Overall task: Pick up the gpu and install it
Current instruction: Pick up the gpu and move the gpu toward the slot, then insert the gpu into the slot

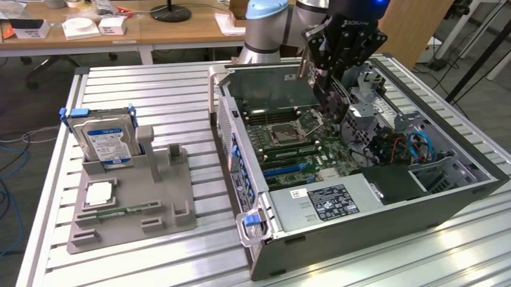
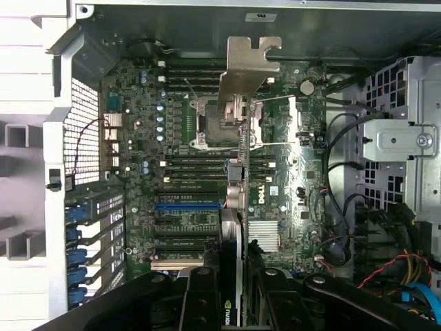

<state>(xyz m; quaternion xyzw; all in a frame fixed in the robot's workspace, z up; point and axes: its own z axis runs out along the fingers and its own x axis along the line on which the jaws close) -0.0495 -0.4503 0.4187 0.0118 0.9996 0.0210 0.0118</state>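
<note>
Gpu is off the rack and in the air, pinched edge-on between the closed-in fingers of the gripper, its silver bracket at the far end over the motherboard, seated in no slot. In the exterior view, lower centre is the open computer case with its labelled power supply. At lower left is the grey holder, with a blue-labelled hard drive standing in it. Farther back, at upper centre, the arm hangs over the case interior. Wooden desks line the top edge.
</note>
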